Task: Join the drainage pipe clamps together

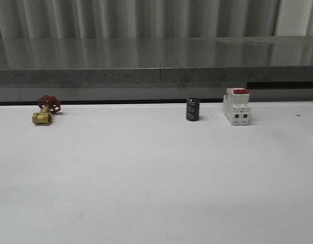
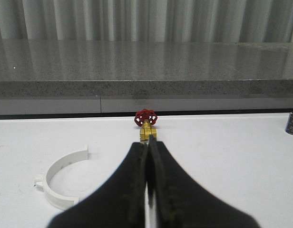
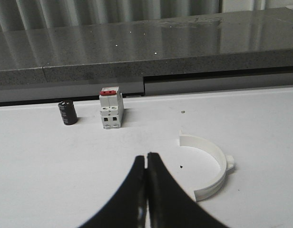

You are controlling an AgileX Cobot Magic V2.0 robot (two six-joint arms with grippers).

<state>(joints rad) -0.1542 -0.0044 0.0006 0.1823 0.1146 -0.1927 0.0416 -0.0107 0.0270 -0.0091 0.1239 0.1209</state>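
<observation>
Gripper [image 3: 146,159] closed; white semicircular clamp [image 3: 210,166].

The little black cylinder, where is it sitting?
In the front view the black cylinder stands upright at the table's far edge, right of centre, just left of the white breaker and far right of the brass valve.

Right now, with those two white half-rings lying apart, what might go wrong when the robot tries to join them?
1. Both the left hand and the right hand are shut; they must open before gripping, or they may just push the pieces.
2. The left half-ring and the right half-ring lie flat on the table, so thin rims could slip from the fingers.
3. The brass valve sits just ahead of the left hand and might get knocked.
</observation>
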